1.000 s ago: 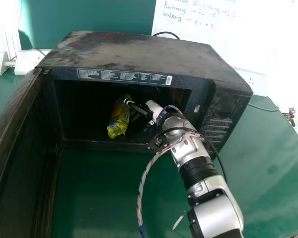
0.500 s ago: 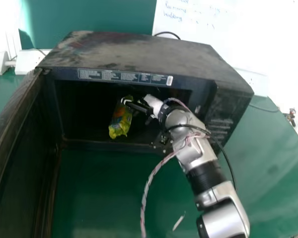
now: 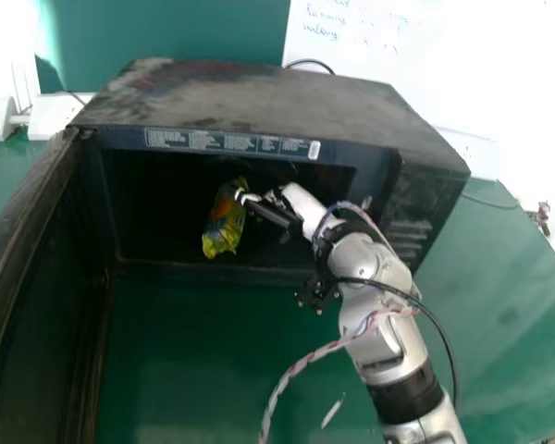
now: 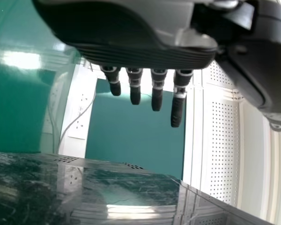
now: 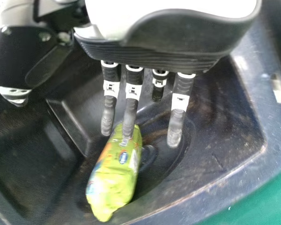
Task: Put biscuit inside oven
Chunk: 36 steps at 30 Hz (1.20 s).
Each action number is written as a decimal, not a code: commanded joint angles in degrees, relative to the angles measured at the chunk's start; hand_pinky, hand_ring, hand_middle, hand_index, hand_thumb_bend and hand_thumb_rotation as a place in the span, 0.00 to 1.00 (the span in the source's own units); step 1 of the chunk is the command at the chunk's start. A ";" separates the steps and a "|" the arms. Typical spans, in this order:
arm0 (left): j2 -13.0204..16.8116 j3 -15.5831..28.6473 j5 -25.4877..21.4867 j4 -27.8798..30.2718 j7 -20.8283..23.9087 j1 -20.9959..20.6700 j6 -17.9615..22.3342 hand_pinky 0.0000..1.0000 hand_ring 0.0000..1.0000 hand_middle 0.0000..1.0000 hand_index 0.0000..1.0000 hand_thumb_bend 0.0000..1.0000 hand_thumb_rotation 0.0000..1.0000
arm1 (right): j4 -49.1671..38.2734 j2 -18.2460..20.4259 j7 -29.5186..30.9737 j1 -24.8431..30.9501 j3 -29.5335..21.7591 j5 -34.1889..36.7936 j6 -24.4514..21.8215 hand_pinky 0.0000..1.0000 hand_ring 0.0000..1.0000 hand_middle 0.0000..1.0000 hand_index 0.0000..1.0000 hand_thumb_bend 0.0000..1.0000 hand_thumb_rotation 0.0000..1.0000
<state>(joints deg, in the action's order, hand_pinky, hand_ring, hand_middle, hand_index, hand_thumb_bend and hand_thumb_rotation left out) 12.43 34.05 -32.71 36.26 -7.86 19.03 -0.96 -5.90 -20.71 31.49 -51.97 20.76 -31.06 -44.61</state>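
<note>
Under the microwave oven [image 3: 250,97]: a green table [image 3: 194,342] bears the dark appliance, its door [image 3: 42,314] swung wide at the robot's left.

Left hand [image 4: 126,35]: extended in the left wrist view, fingers straight, grasping nothing.

Right hand [image 5: 182,42]: poised at the mouth of the microwave oven, fingers reaching inside, straight and released, curled round nothing.

Biscuit packet [image 5: 114,171]: lying on the floor of the microwave oven, its near end towards the front lip, its far end just beneath the right hand's fingertips. Whether they touch cannot be told; the rest of the wrapper stretches away from the hand.

Packet's handling: likely light, with a slippery, crinkling wrapper around stiff but brittle biscuits; a hard squeeze could crack them.

Packet's middle: the best place for any fresh hold, fingers and thumb gently across its narrow width; the thin ends would probably fold or slip.
</note>
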 commanded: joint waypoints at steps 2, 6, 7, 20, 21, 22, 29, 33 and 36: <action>0.46 0.47 -0.26 -0.53 -0.09 0.12 -0.04 1.00 1.00 0.98 0.82 1.00 0.99 | -4.33 -1.22 0.13 2.60 0.41 -0.99 -0.32 0.39 0.52 0.60 0.64 0.92 0.39; 0.42 0.50 -0.17 -0.54 -0.20 0.21 0.20 1.00 1.00 0.98 0.83 1.00 1.00 | -8.45 -0.99 -1.76 5.70 0.40 -2.44 -0.02 0.36 0.49 0.59 0.69 0.91 0.39; 0.46 0.51 -0.15 -0.50 -0.23 0.26 0.18 1.00 1.00 0.98 0.83 1.00 1.00 | -9.17 -1.19 -1.84 6.21 0.67 -2.86 0.10 0.40 0.53 0.62 0.71 0.91 0.41; 0.51 0.55 -0.16 -0.63 -0.35 0.14 0.14 1.00 1.00 0.98 0.82 1.00 1.00 | -16.53 0.82 -5.30 15.22 -1.41 -2.73 2.23 0.38 0.57 0.66 0.79 0.97 0.30; 0.53 0.53 -0.07 -0.67 -0.45 0.15 0.25 1.00 1.00 0.98 0.83 1.00 1.00 | -17.02 0.48 -5.22 15.82 -1.56 -2.72 2.82 0.41 0.60 0.68 0.79 0.97 0.31; 0.58 0.54 0.02 -0.71 -0.52 0.16 0.30 1.00 1.00 0.98 0.83 1.00 1.00 | -17.49 0.15 -5.13 16.45 -1.77 -2.64 3.51 0.44 0.64 0.70 0.79 0.97 0.31; 0.64 0.70 -0.16 -0.95 -0.58 0.09 0.25 1.00 1.00 0.98 0.82 1.00 1.00 | -21.37 -1.25 -4.13 20.52 -3.24 -2.23 5.47 0.42 0.61 0.71 0.80 0.96 0.32; 0.78 0.73 -0.20 -1.03 -0.58 -0.04 0.20 1.00 1.00 0.98 0.83 1.00 1.00 | -22.83 -2.17 -4.11 22.31 -4.42 -1.52 7.18 0.61 0.74 0.80 0.80 0.96 0.31; 0.80 0.75 -0.21 -1.12 -0.42 -0.18 0.05 1.00 1.00 0.98 0.83 1.00 1.00 | -24.16 -3.29 -3.73 23.87 -5.43 -0.93 8.75 0.65 0.76 0.81 0.80 0.96 0.30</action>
<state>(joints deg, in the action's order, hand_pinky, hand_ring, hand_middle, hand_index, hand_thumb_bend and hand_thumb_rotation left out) 12.80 34.37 -32.73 35.47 -8.23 18.74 -0.96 -28.69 -23.09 27.37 -29.55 16.13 -32.35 -37.02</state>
